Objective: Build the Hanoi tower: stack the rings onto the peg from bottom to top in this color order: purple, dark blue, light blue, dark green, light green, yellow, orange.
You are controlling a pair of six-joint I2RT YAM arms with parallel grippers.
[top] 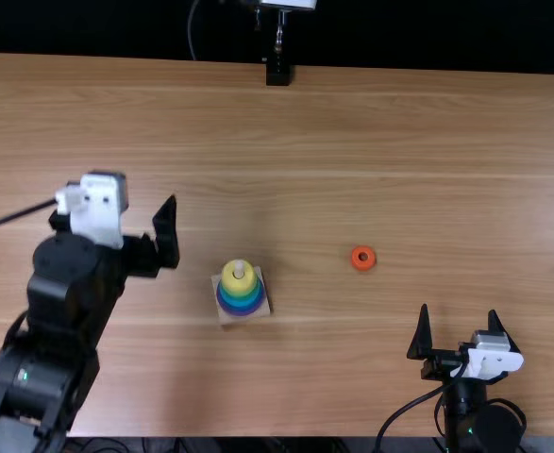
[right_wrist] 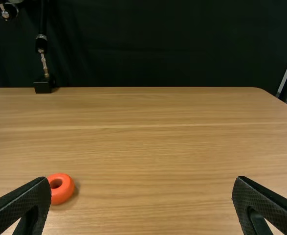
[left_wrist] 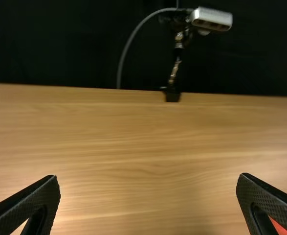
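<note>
The left end effector (top: 114, 206) is hovering to the left of the stack, its two black fingers spreading wide with bare air between them. Over on the right, the other end effector (top: 459, 311) is hanging near the tabletop's (top: 399, 123) near edge, and it too is keeping its fingers well parted, gripping nothing. Between the two arms, a square pale wooden base (top: 229, 319) is sitting on the tabletop, its pale upright peg (top: 239, 268) poking up through a yellow ring (top: 229, 282) that's topping the pile, with green-to-blue rings and a purple-blue rim showing below. And there's the small, glossy orange ring (top: 357, 263), lying flat on the wood, well apart to the right of the stack! At the far edge, a black-footed camera stand (top: 277, 74) is standing.
</note>
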